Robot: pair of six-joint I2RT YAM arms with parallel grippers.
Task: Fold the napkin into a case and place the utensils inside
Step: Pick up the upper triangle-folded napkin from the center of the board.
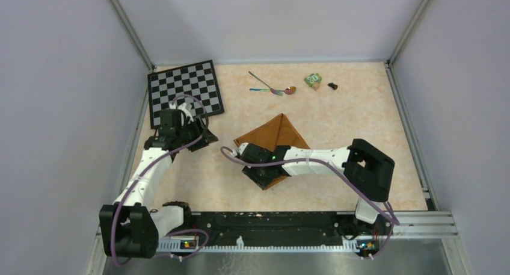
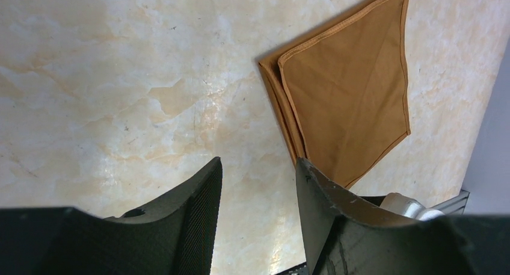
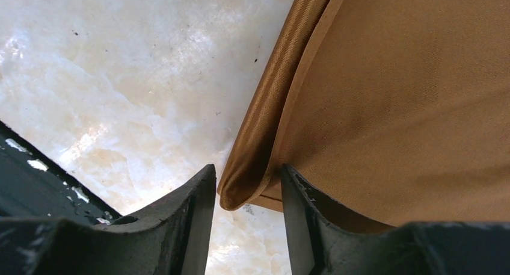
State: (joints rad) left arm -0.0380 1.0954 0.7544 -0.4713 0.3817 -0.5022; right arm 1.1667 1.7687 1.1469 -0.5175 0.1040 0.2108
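We see the R gripper point(image 3: 246, 174) low over the table point(image 1: 361, 121), jaws spread partway w/ the near folded corner of the napkin point(image 3: 397, 106) sitting in the gap btwn them. The rounded satin fold pokes in from the right finger's side & a sliver of marble shows btwn it and the left finger, so no pinch. The rest of the cloth runs ahead & to the right of that gripper, flat on the table, folded in layers. In the L wrist view an upper hemmed panel lies on a slightly wider under-layer. L gripper point(image 2: 258, 169) is spread too, nothing btwn its fingers, bare marble under it; the napkin lies ahead of it & to its right, apart from it. The utensils point(image 1: 272, 88) are well beyond the R gripper, out on the table apart from the cloth, the spoon point(image 1: 285, 91) & the second piece at an angle to each other. Green block point(image 1: 312, 79) sits near them on the right; chessboard point(image 1: 185, 89) just beyond the L gripper
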